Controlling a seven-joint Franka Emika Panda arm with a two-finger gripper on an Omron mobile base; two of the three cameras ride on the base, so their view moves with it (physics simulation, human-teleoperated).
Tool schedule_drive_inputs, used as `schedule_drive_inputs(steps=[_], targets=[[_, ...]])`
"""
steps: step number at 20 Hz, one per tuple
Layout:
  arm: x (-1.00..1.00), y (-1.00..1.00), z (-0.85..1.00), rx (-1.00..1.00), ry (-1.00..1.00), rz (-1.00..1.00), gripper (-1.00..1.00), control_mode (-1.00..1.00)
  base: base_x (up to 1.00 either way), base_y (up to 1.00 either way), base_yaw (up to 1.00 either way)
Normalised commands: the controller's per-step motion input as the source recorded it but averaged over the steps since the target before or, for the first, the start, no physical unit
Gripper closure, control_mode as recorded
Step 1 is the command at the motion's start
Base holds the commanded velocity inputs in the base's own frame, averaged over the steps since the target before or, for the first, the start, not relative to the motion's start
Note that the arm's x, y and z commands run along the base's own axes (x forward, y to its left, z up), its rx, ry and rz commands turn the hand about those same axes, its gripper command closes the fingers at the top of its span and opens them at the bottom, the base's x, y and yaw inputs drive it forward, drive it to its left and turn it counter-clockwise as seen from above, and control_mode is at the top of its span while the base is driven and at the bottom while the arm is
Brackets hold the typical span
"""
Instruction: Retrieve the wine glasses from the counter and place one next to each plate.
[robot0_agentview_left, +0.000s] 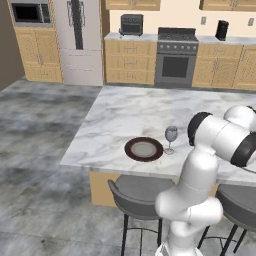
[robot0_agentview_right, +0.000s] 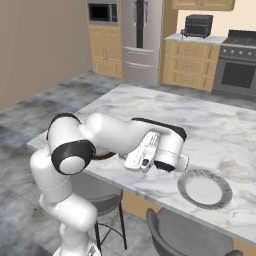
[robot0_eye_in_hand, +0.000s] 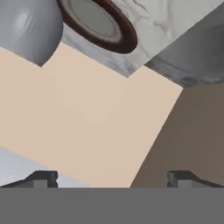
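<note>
One wine glass (robot0_agentview_left: 171, 138) stands upright on the marble island (robot0_agentview_left: 125, 115), just beside the dark plate (robot0_agentview_left: 144, 149) at about its two o'clock in the left base view, its foot near the plate's rim without clearly touching it. By the look of it, that half of the job is done. The light plate (robot0_agentview_right: 205, 188) lies further along the same island, at four o'clock from the robot's wrist in the right base view, and no glass stands next to it, so a second glass has yet to be fetched from the counter and set there; where that glass is, the pictures do not tell. The gripper (robot0_eye_in_hand: 113, 177) has its two dark tips wide apart with nothing between them, so it holds nothing. In the hand view the dark plate sits at twelve o'clock from the tips, well away from them, with a rounded grey shape at ten o'clock that is too close and blurred to name with certainty. In the right base view the hand lies low over the island's near edge, between the two plates, and the arm covers the placed glass. I judge the task about halfway along, with the remaining step a trip for the other glass.
</note>
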Motion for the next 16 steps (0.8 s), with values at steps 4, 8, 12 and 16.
schedule_drive_inputs(steps=[4,8,12,16], targets=[[-0.39,0.09,0.72,0.01,0.06,0.0,-1.0,-1.0,0.0,0.0,0.0],[-0.26,0.29,0.49,0.0,0.04,0.0,-1.0,-1.0,0.0,0.0,0.0],[-0.13,0.32,0.34,0.0,0.0,0.0,-1.0,-1.0,0.0,0.0,0.0],[-0.23,0.16,0.49,0.0,0.0,0.02,-1.0,-1.0,0.0,0.0,0.0]])
